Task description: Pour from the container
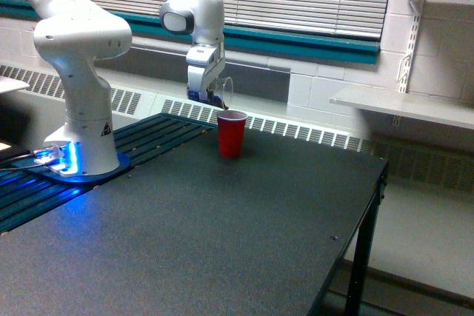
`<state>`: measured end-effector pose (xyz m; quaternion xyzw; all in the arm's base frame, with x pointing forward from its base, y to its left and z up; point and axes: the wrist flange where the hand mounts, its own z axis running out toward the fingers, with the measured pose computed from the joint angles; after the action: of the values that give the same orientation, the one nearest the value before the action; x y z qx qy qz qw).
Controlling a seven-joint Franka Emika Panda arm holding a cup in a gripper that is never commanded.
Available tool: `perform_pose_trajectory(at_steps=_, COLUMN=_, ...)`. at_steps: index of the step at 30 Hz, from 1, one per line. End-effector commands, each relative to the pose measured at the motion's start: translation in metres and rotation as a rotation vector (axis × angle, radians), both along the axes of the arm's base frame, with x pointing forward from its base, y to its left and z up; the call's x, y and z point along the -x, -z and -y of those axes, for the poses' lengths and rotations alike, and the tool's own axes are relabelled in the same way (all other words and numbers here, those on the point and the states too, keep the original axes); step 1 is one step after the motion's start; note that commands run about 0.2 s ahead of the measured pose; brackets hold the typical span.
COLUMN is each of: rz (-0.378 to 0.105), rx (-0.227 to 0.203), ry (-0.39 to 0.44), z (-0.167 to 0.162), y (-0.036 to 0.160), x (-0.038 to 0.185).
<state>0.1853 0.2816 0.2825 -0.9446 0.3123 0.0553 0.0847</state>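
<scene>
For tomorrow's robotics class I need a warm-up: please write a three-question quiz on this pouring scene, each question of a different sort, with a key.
1. True or false: the clear cup in the gripper is tipped sideways.
2. The red cup stands: A) on the black table B) on the wall shelf C) on the floor.
3. Fill in: the clear cup's mouth faces the exterior view's ____.

Key: 1 true; 2 A; 3 right.

One clear cup [224,91], one red cup [231,133], one table [222,234], one arm [81,42].
</scene>
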Motion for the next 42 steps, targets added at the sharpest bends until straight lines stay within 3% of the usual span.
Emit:
perform_pose_trajectory(at_steps=1, rz=-0.015, rx=-0.013, ry=-0.006, z=0.0, y=-0.004, x=-0.01)
perform_pose_trajectory(at_steps=9, rz=-0.045, rx=-0.034, ry=-0.022, z=0.006, y=-0.013, x=-0.017)
perform_pose_trajectory(at_steps=25, rz=-0.082, rx=-0.026, ry=-0.056, z=0.009, y=-0.015, x=-0.016)
perform_pose_trajectory(at_steps=42, rz=-0.094, rx=-0.029, ry=-0.062, z=0.007, y=-0.017, x=-0.02)
